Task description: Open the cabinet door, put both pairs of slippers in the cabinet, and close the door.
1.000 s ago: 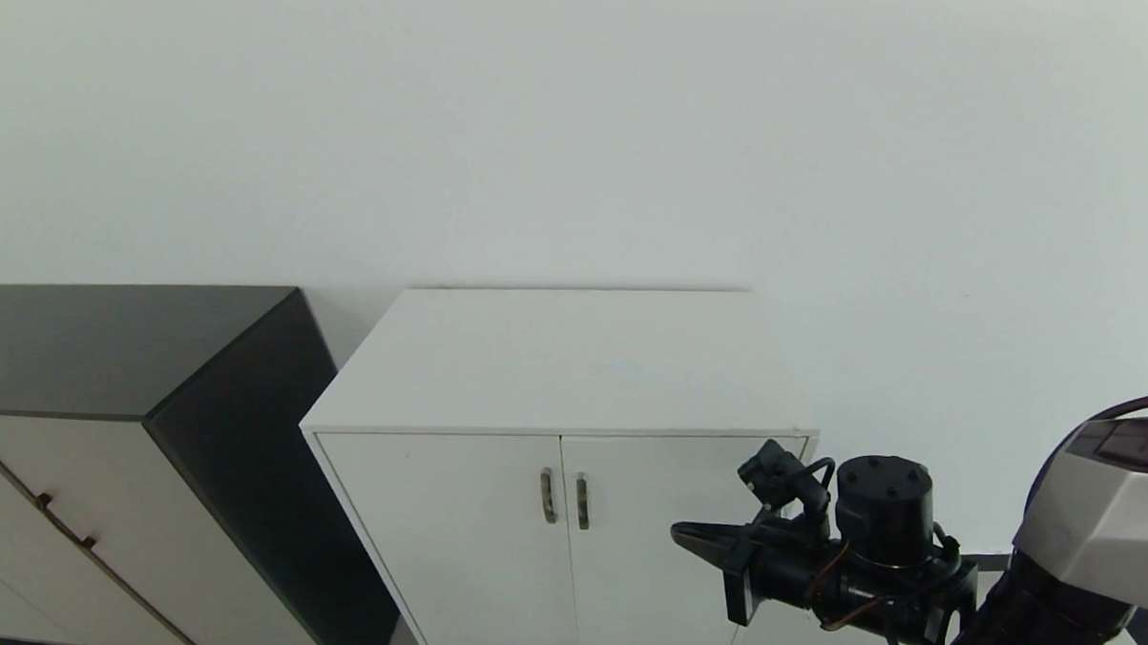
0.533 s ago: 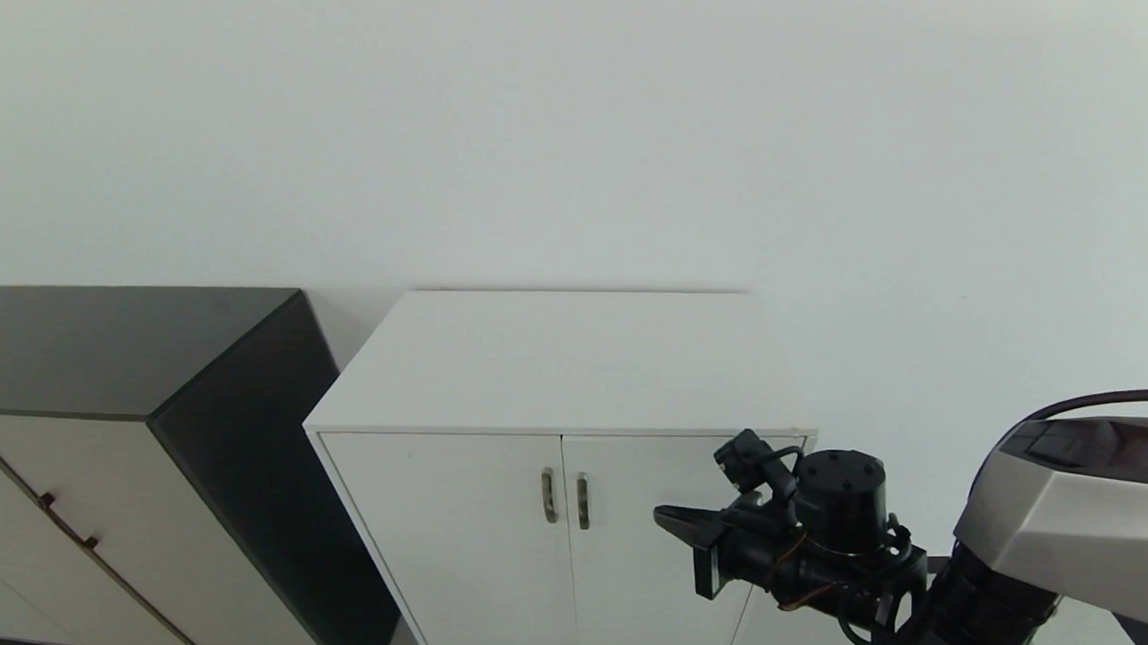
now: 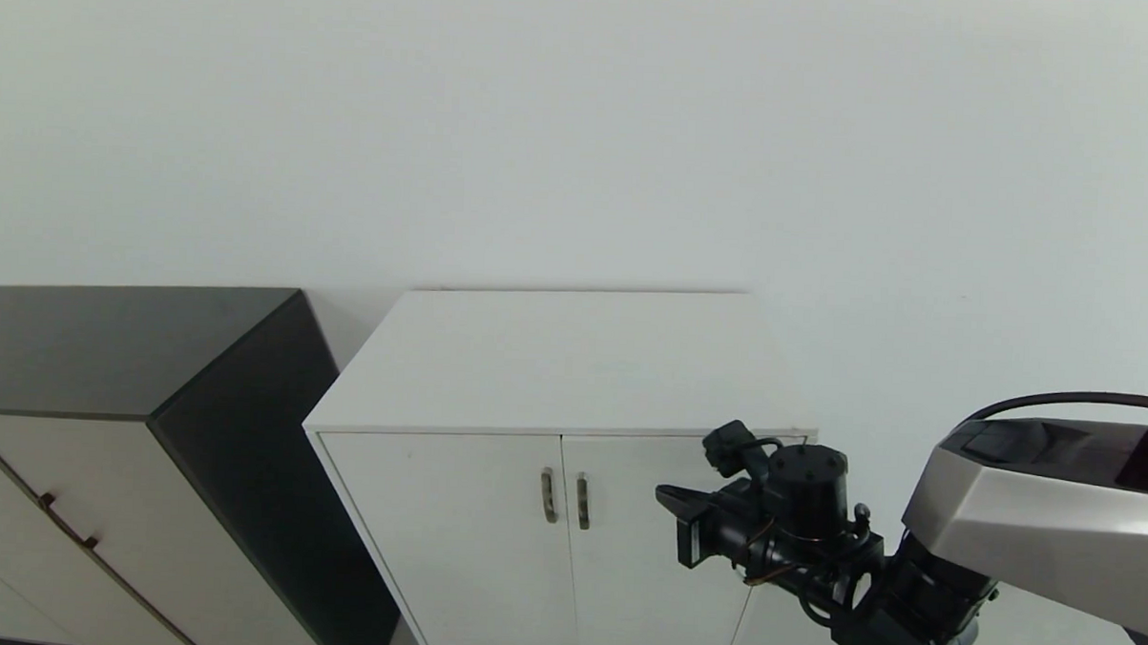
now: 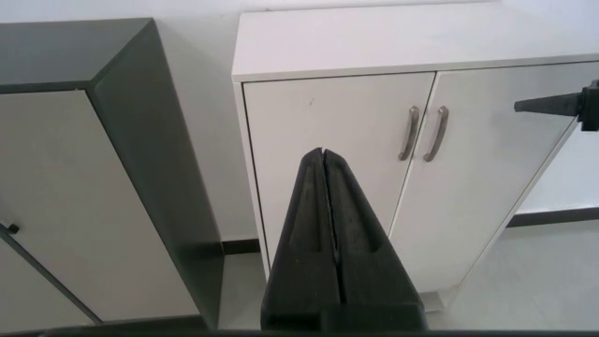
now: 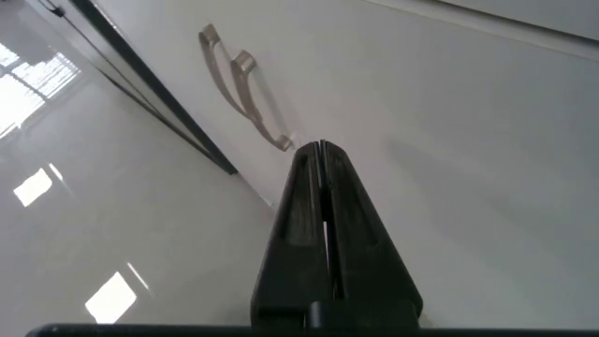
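A white two-door cabinet stands against the wall with both doors closed. Two metal handles sit side by side at the middle seam. My right gripper is shut and held level in front of the right door, a short way right of the handles. From the right wrist, the closed fingers point at the door just below the handles. My left gripper is shut and held back from the cabinet, facing its left door.
A dark cabinet with pale drawer fronts stands close to the white cabinet's left side. A plain white wall rises behind both. Shiny pale floor lies in front of the cabinets.
My right arm has moved down and left, bringing its shut gripper nearer the handles. The cabinet doors stay closed.
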